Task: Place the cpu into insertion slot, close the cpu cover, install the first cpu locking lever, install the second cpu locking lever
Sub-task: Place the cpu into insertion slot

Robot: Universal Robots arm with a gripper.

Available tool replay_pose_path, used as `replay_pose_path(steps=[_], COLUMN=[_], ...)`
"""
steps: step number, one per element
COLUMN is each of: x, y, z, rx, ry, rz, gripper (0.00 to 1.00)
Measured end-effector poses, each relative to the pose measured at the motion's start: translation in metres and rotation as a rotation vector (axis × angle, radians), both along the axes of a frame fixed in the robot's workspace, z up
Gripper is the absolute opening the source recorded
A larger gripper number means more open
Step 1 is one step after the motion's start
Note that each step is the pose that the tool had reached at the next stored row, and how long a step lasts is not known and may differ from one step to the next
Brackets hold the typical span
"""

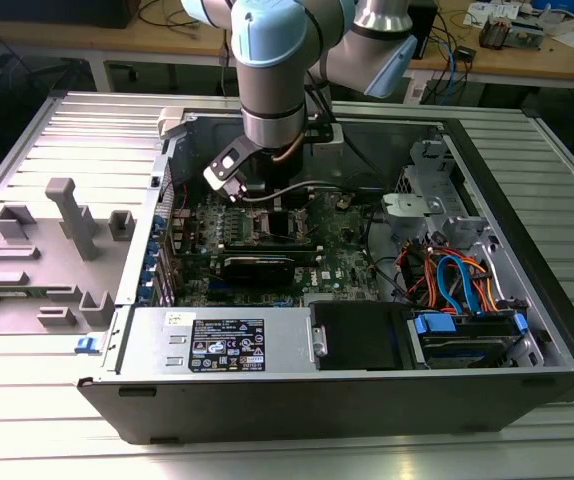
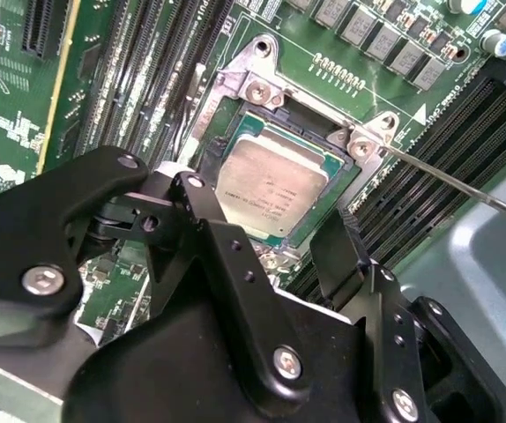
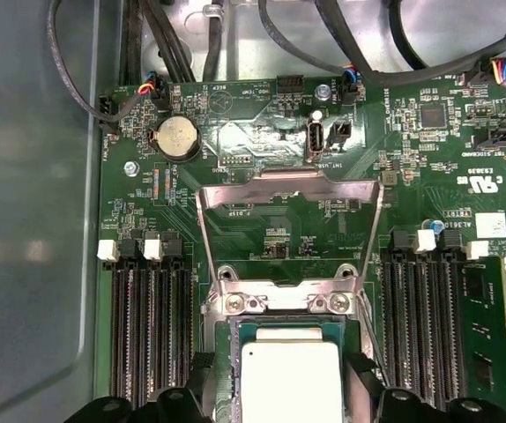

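The gripper [image 2: 260, 214] hangs with its black fingers [image 2: 202, 220] spread either side of the cpu [image 2: 275, 181], which lies flat in the insertion slot [image 2: 306, 113], the cpu cover [image 3: 290, 179] swung up open beyond it.

We see a robot arm [image 1: 272, 95] built of thick round segments in brushed silver-grey metal, with smooth pale blue caps [image 1: 267, 25] over its joints. Near the wrist there is a small white-and-black box [image 1: 227, 165], and a thin copper-coloured cable [image 1: 289, 150] curves beside it. In the second wrist view we see the end effector [image 2: 260, 211], matt black and made of flat, angular links pinned together. Its fingers [image 2: 213, 242] are narrow black bars dotted with small holes. Shiny silver screw heads [image 2: 43, 280] mark the pivots, each with a recessed centre. In the first wrist view, we see its knuckles [image 3: 116, 410] as rounded black shapes.
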State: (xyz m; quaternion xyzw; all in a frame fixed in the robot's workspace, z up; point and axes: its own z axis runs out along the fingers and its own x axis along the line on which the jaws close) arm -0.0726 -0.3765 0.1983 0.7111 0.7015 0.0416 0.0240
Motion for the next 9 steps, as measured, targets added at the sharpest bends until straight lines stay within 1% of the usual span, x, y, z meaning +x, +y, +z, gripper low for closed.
replay_pose_path(steps=[1,2,3,4,5,8,9], x=[0.0000,0.0001,0.0002,0.0000,0.0000,-0.0001,0.0000], y=[0.0001,0.0004,0.0006,0.0005,0.0005,0.0007,0.0008], z=[0.0000,-0.0002,-0.0004,0.0000,0.0001,0.0001,0.0001], rx=[-0.0263,-0.0484,-0.0650,-0.0790,-0.0797,-0.0697,-0.0588], ry=[0.0001,-0.0003,-0.0005,-0.0001,0.0003,0.0004,0.0003], rz=[0.000,0.000,0.000,0.000,0.000,0.000,0.000], gripper=[0.67,0.67,0.67,0.67,0.67,0.67,0.67])
